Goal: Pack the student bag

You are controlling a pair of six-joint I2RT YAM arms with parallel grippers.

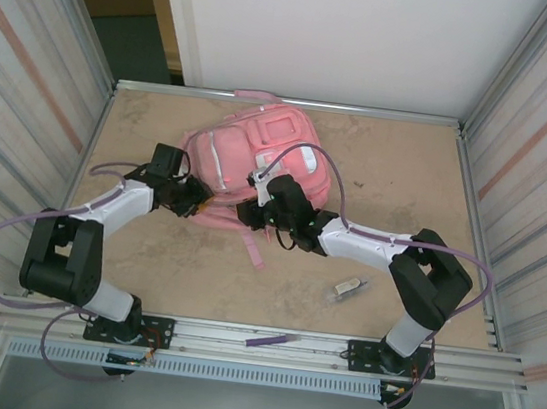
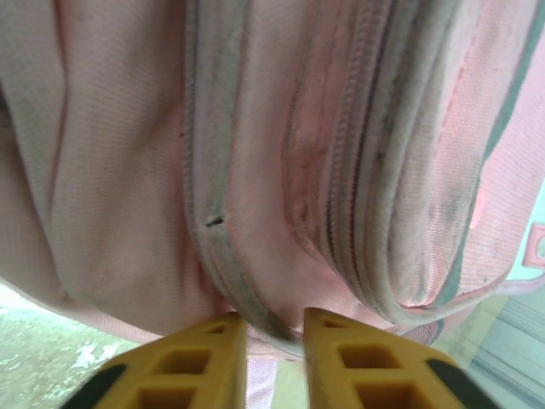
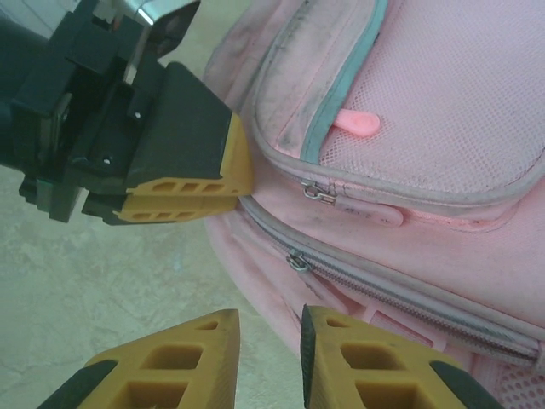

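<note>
**Handling a limp bag by its seams**

Your left pincer [image 2: 274, 319] is nearly closed, and a piped seam [image 2: 204, 247] of the student bag [image 1: 235, 154] runs into the slim gap between its fingers. You cannot tell whether it truly grips.

Your right pincer [image 3: 271, 317] stands slightly parted with nothing in it, just beside the bag's lower zipper pull [image 3: 296, 260].

The bag lies flat with its front pockets up, at the far middle of the counter [image 1: 408, 182].

Expect it to be light, soft and floppy, so the fabric will likely bunch and slide rather than lift as one. Take hold of the firmer piping, a zipper pull or the strap [image 1: 255, 251], not a loose panel.
</note>
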